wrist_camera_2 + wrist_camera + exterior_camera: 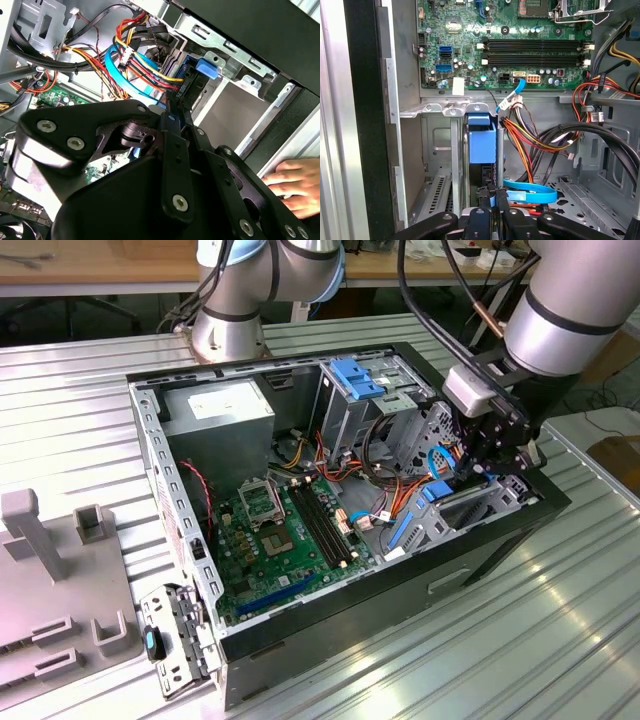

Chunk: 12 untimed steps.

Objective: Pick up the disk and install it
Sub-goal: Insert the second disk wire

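On the exterior view's left, a grey fixture plate [60,590] is laid on the ribbed metal table [420,670]; beside it, the open computer case [170,490] is set, with power-supply box [222,418], motherboard [275,540], blue bracket [357,377] atop the drive cage, and cable bundle [390,505] listed in turn.

At the exterior view's right, the gripper [478,465] is lowered into the case's drive bay [470,505]. The disk [482,140] is seen edge-on in the first wrist view, its blue carrier standing upright in the bay's slot, and the fingers are closed narrowly on the black cable connector at the disk's end.

Step in hand, as judged: plugging the cable connector into the disk. The connector should be kept square to the disk's socket and pressed straight in; the blue data cable [530,192] just beside the fingers should be kept from being pinched.

Differences between views: 4 black memory slots [537,47] are shown in the first wrist view; a person's hand [295,182] resting at the case's outer wall is shown in the second wrist view, along with the carrier's blue tab [206,68].
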Tool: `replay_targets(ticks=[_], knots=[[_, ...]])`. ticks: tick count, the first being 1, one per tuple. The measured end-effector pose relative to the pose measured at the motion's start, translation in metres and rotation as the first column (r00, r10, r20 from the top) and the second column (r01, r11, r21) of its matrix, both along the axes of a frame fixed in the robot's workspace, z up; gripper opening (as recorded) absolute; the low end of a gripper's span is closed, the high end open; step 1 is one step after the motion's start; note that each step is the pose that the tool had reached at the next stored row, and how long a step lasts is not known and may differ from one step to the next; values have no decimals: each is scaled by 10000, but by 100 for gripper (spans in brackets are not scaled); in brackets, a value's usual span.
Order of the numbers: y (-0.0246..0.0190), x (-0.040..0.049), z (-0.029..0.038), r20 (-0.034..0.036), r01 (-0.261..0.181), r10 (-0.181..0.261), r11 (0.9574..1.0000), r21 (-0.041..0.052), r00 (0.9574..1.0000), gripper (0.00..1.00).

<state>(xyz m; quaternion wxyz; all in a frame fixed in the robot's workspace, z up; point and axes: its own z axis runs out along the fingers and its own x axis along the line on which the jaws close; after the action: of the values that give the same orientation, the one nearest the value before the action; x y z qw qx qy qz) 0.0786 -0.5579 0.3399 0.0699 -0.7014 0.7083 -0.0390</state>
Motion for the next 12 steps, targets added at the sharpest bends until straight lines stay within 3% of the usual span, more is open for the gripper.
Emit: replay_targets(ticks=[4,5,7,10,12], knots=[[-1,0,-4,2,0,0,10000,6,10000,16],[-1,1,8,1,0,0,10000,6,10000,24],[-1,2,105,1,0,0,10000,1,10000,24],[-1,3,123,1,0,0,10000,-9,10000,24],[-1,3,124,0,0,0,10000,-14,10000,11]])
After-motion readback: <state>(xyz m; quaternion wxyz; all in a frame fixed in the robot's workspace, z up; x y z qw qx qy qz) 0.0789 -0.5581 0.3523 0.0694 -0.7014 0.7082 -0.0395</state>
